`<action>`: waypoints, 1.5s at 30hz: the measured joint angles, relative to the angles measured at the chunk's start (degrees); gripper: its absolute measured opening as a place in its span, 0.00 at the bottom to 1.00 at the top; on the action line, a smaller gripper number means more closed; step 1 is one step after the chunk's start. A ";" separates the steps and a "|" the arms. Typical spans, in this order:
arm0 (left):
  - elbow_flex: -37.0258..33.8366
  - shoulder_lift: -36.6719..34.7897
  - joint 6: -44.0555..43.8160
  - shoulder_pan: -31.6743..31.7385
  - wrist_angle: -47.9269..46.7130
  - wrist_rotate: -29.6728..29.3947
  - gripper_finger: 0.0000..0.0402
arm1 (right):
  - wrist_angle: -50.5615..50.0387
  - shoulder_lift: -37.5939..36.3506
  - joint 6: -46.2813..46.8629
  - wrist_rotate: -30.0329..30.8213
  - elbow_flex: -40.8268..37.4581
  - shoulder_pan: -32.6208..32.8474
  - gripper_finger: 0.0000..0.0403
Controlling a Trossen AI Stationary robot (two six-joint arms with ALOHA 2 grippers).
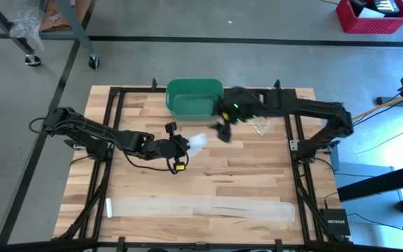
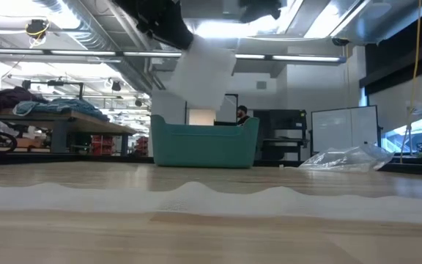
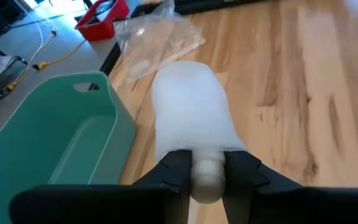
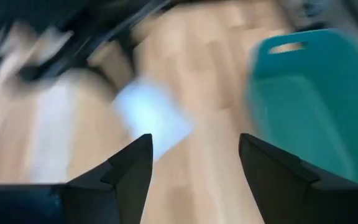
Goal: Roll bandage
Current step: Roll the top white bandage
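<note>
A white rolled bandage [image 1: 198,142] hangs above the middle of the table, just in front of the green bin [image 1: 194,96]. My left gripper [image 1: 186,145] reaches in from the table's left and is shut on it. My right gripper [image 1: 222,131] hovers open a little to the roll's right, near the bin, touching nothing; its wrist view shows the roll [image 4: 151,118] ahead of its spread fingers. A long flat strip of bandage [image 1: 194,206] lies unrolled along the table's near edge, wavy in the low view [image 2: 196,196]. My left gripper pinches the roll's near end [image 3: 207,180] between its two fingers [image 3: 179,173]. The fingers come from the table's left, slanting a little downward. The rest of the roll [image 3: 191,112] sticks out past the fingertips, lifted clear of the table [image 2: 204,70].
The green bin stands open at the table's far middle [image 3: 48,137]. A crumpled clear plastic bag [image 1: 261,126] lies right of it, under the right arm. Bare wood lies between the held roll and the flat strip.
</note>
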 joint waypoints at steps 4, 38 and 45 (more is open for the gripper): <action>0.04 -1.07 1.41 -1.21 3.94 -0.04 0.13 | 3.55 -7.95 -2.96 -2.33 -8.95 5.93 0.60; 0.42 -2.72 18.64 -4.49 25.22 3.58 0.13 | 80.53 -19.91 -1.43 -1.78 -58.02 11.12 0.57; 0.42 -2.72 18.63 -4.41 24.31 3.29 0.13 | 86.73 -17.23 -6.91 -0.88 -57.94 13.92 0.34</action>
